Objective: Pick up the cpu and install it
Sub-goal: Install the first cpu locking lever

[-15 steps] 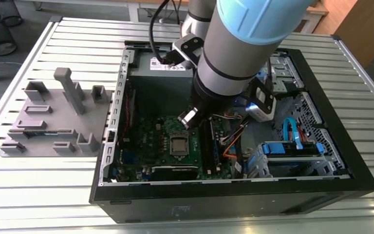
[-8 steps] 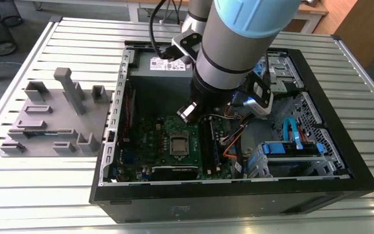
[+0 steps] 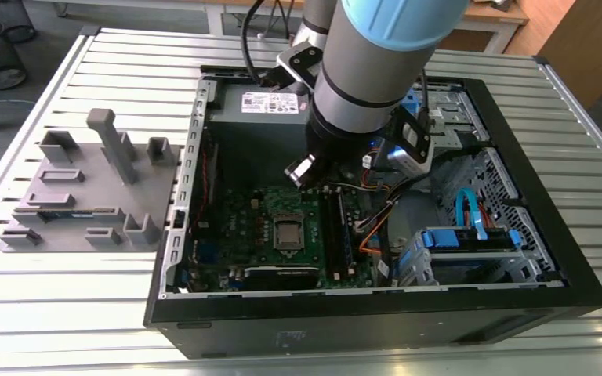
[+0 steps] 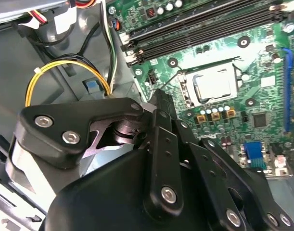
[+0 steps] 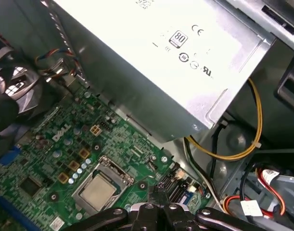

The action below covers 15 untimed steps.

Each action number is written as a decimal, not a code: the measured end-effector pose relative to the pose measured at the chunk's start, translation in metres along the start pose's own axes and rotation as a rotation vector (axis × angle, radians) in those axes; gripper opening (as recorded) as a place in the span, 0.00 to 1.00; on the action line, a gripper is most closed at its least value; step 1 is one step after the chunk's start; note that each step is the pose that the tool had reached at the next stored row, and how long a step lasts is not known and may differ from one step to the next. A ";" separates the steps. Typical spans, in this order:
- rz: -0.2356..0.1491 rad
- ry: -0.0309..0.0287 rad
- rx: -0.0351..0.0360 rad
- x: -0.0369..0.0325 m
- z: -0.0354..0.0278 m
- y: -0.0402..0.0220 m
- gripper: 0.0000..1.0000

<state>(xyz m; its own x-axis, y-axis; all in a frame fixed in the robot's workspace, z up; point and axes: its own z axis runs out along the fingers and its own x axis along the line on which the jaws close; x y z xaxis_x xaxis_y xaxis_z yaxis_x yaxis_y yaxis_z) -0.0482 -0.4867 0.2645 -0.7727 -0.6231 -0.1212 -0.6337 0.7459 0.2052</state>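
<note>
The cpu lies flat in the socket in the middle of the green motherboard, inside the open computer case. Both wrist views show its silvery-grey square top, cpu and cpu, with the metal socket frame around it. My gripper hangs above the board, off to the side of the socket nearer the memory slots. Its black fingers are shut together with nothing between them. In the exterior view the gripper sits under the arm's wrist, above the board.
The grey power supply box stands close behind the gripper. Yellow and black cables run beside it. A drive cage with blue parts fills the case toward the exterior view's right. A grey parts fixture sits outside the case at that view's left.
</note>
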 end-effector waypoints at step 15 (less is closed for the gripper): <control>0.000 0.0001 0.0001 -0.0047 0.0195 0.0047 0.11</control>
<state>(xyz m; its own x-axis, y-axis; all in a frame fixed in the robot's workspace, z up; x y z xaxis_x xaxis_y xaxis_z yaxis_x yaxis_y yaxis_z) -0.0483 -0.4757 0.2470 -0.7728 -0.6230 -0.1210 -0.6336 0.7460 0.2052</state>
